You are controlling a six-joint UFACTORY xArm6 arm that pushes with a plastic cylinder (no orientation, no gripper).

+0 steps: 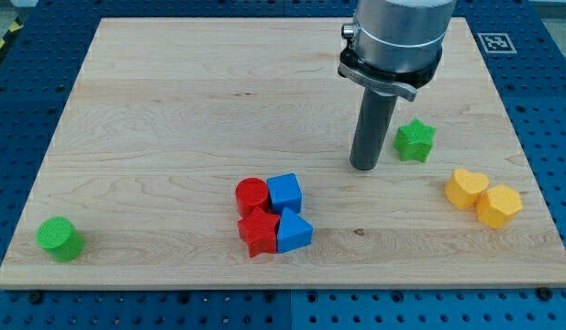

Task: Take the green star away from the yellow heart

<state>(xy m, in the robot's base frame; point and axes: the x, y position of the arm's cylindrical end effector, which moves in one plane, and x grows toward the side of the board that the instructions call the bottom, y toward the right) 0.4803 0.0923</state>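
The arm is coming down from the view's top as a wide grey cylinder with a dark clamp collar, narrowing into the straight dark rod, which is standing upright on the wooden board [172, 110]. My tip [363, 168] is resting on the board surface; it is a bare rod end, so it is grasping nothing and touching no block.

Just to the view's right of my tip, slightly higher in the view, the green star [415, 140] is sitting near the rod with a narrow strip of bare wood showing between them. Further to the view's right and lower, the yellow heart [468, 188] is lying near the star but apart from it, and a yellow hexagonal block [499, 205] is sitting touching the heart on its lower right.

To the view's left and below my tip, four blocks are huddling together: a blue cube [284, 192] nearest the tip, a red cylinder [251, 195] touching it on its left, a blue triangular block [294, 231] below the cube, and a red star-like block [259, 233] beside that one.

Well apart, toward the view's lower left corner of the board, a green cylinder [60, 238] is sitting alone.
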